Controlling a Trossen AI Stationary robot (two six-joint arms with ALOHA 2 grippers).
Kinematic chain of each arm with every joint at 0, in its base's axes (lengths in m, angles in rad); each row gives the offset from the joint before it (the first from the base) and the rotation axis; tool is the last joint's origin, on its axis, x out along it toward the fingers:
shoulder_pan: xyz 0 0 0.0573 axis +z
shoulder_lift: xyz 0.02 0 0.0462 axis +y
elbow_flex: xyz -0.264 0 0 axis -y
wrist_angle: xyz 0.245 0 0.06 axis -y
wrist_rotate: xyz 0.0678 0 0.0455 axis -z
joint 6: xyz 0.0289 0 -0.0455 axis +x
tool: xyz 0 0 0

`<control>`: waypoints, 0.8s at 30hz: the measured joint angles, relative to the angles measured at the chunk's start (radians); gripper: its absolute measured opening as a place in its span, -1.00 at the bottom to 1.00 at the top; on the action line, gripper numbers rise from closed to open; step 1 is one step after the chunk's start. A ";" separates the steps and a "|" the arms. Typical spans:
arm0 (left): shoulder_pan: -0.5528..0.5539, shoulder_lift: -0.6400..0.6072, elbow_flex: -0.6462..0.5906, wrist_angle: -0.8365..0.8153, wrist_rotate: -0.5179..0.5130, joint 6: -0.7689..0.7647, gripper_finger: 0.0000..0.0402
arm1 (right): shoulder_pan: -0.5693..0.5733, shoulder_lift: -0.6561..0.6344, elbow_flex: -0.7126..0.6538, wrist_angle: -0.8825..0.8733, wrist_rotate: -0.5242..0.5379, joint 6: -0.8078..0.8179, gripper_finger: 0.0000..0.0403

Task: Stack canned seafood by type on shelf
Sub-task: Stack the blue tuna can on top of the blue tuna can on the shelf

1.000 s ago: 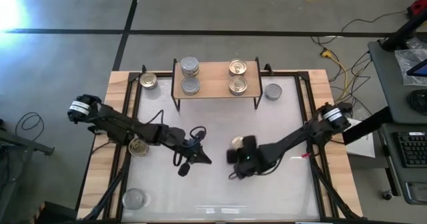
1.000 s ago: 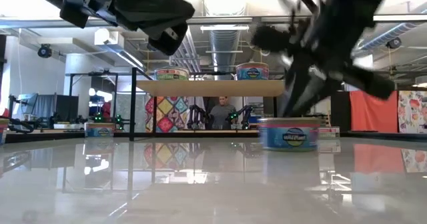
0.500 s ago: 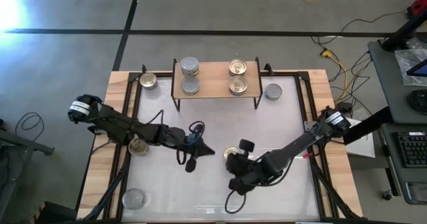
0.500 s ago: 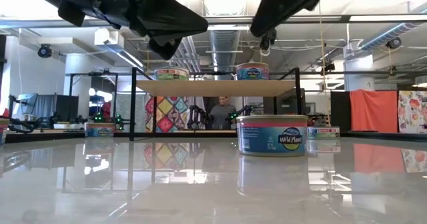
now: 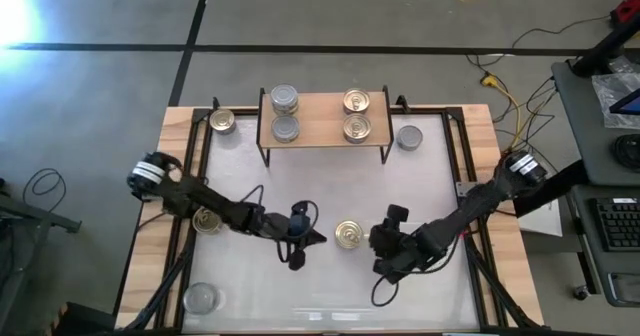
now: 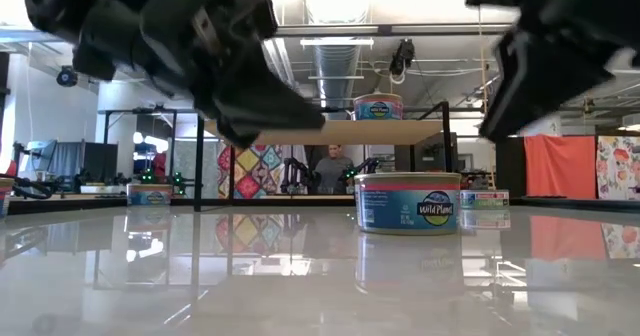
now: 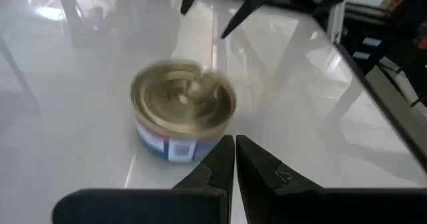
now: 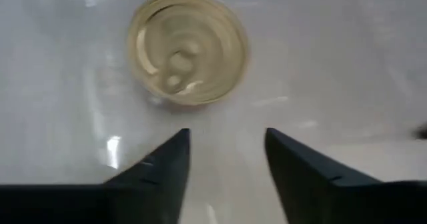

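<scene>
A gold-topped can (image 5: 349, 234) of seafood stands upright on the white table between my two grippers, on its base (image 6: 407, 203). My left gripper (image 5: 320, 238) is shut, its tips just left of the can (image 7: 181, 107), with a small gap showing. My right gripper (image 5: 379, 242) is open on the can's right side, clear of the can (image 8: 188, 47). The wooden shelf (image 5: 318, 116) at the far edge carries two silver-topped cans (image 5: 286, 128) on its left and two gold-topped cans (image 5: 356, 128) on its right.
Loose cans stand on the table: a gold-topped one (image 5: 223, 121) left of the shelf, a silver-topped one (image 5: 408, 137) right of it, a gold-topped one (image 5: 207, 219) under my left arm, a silver-topped one (image 5: 201, 297) at the near left corner. A black metal frame (image 5: 480, 126) rims the table.
My right gripper brought the gold-topped can toward the near edge, then drew back from it toward the table's right while rolling; the can stays upright on the table. My left gripper has sunk and moved right, toward the can.
</scene>
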 joint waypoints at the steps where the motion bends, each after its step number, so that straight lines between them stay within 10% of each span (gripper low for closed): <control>1: 0.000 0.020 0.001 0.010 0.000 -0.013 -0.99 | -0.003 -0.015 -0.045 0.071 -0.019 -0.021 0.07; 12: 0.001 0.125 0.021 0.021 -0.053 -0.195 -0.99 | -0.061 -0.052 -0.473 0.810 -0.067 -0.185 0.90; 24: -0.001 0.276 0.118 0.045 -0.130 -0.230 -0.99 | -0.154 0.141 -0.569 1.392 -0.167 -0.505 0.99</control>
